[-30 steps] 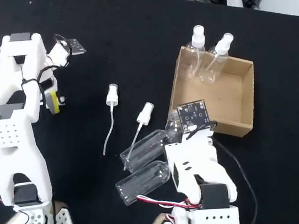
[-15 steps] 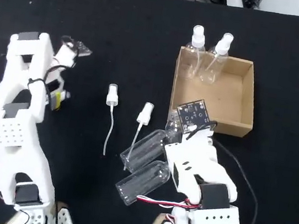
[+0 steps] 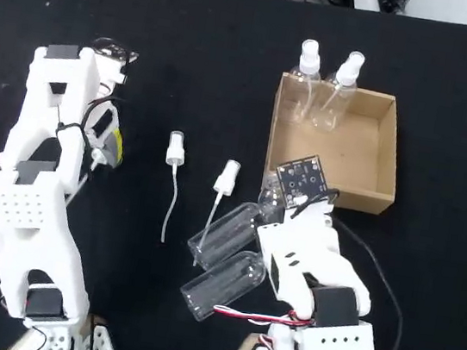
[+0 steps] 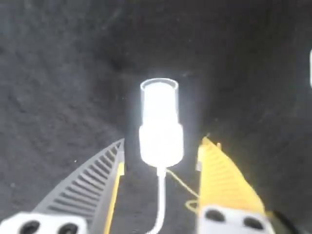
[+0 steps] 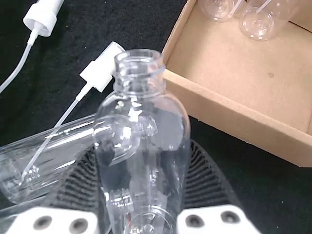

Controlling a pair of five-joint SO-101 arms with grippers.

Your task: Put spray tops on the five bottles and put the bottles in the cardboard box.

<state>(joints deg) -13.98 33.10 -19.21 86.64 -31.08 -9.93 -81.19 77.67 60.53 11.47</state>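
A white spray top with its tube lies between the open fingers of my left gripper, with a gap on each side. That gripper is at the table's far left. My right gripper is shut on a clear bottle with a bare neck, held just off the cardboard box's near left corner. Two more capless bottles lie side by side left of the right arm. Two loose spray tops lie mid-table.
Two bottles with spray tops lean in the box's far left corner; most of the box floor is bare. A black cloth covers the table. A cable trails right of the right arm's base.
The left arm has shifted to the right and its gripper has turned over the far-left spot. The right arm and its bottle have stayed put.
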